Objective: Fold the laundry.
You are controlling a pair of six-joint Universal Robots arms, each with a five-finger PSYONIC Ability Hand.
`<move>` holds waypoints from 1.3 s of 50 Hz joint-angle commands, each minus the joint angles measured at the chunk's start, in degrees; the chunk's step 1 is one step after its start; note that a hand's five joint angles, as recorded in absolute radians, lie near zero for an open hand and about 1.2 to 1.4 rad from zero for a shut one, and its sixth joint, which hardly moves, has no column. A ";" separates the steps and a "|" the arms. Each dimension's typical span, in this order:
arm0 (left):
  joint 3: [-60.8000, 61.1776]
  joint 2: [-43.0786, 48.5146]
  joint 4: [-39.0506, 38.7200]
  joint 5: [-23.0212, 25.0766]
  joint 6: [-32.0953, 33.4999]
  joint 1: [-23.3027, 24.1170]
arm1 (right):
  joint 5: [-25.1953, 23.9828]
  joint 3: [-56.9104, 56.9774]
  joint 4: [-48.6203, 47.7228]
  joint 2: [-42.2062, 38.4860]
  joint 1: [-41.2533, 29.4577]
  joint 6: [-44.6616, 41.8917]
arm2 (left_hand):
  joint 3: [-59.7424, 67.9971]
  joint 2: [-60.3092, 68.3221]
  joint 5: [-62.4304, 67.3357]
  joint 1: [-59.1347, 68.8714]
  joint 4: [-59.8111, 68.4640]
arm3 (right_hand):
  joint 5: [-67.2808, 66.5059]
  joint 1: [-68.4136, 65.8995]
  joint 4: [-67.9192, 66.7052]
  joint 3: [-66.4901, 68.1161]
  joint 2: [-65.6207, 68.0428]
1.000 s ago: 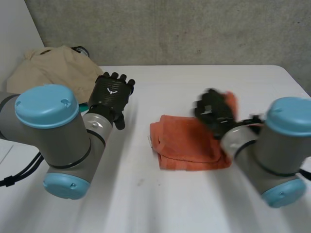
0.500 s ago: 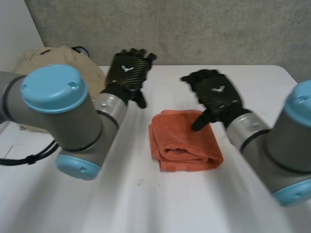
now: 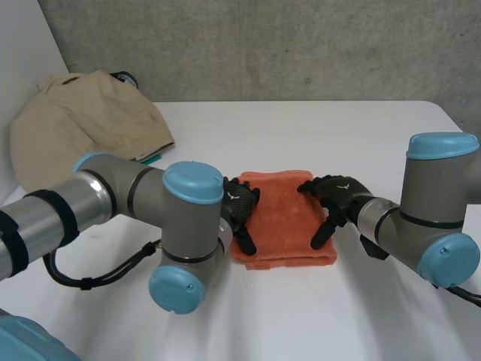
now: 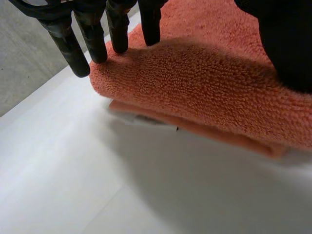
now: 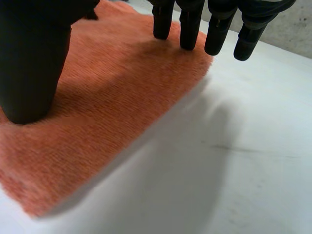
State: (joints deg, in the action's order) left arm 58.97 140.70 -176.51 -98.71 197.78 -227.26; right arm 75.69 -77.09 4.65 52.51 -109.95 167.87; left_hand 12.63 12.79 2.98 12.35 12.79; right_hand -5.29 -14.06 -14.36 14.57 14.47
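A folded orange towel (image 3: pixel 285 218) lies in the middle of the white table (image 3: pixel 301 316). My left hand (image 3: pixel 240 207) rests on the towel's left edge, open. In the left wrist view its straight fingers (image 4: pixel 92 39) touch the thick fold of the towel (image 4: pixel 195 87), and the thumb (image 4: pixel 292 48) lies on top. My right hand (image 3: pixel 336 197) rests on the towel's right edge, also open. In the right wrist view its fingers (image 5: pixel 187 27) reach the towel's (image 5: pixel 112 102) far corner, with the thumb (image 5: pixel 34 68) pressing its top.
A beige garment (image 3: pixel 83 124) lies heaped at the table's back left, with a teal item (image 3: pixel 150 159) poking out beneath it. A grey wall (image 3: pixel 301 45) runs behind the table. Bare table lies in front of the towel and at the back right.
The right hand has let go of the towel flap it held up. Both hands have come down onto the towel's left and right edges, and the towel now lies flatter and squarer.
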 commanded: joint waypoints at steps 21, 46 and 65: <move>2.82 -21.08 -1.21 42.10 -12.85 -6.44 | 6.41 -21.70 -14.40 11.83 0.70 15.19 | -0.39 -0.56 -0.75 -0.11 -0.56 | 0.33 -0.90 -0.61 0.39 0.49; 4.66 -22.66 -1.38 45.63 -16.29 -7.06 | 4.11 -15.55 -21.08 1.98 -2.46 19.16 | -0.06 -0.23 -0.41 0.22 -0.23 | -64.69 -65.92 -65.63 65.41 65.51; 4.66 -25.47 -1.47 44.31 -16.29 -7.50 | 11.40 9.39 -19.60 -7.94 8.16 18.37 | -0.06 -0.23 -0.41 0.22 -0.23 | -64.71 -65.94 -65.64 65.43 65.53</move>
State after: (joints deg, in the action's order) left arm 63.64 116.41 -177.96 -53.60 181.49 -234.57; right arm 85.85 -79.12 -18.39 50.24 -108.21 186.53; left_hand 12.63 12.53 2.80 12.25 12.79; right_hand -54.54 -41.67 -68.59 61.66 54.92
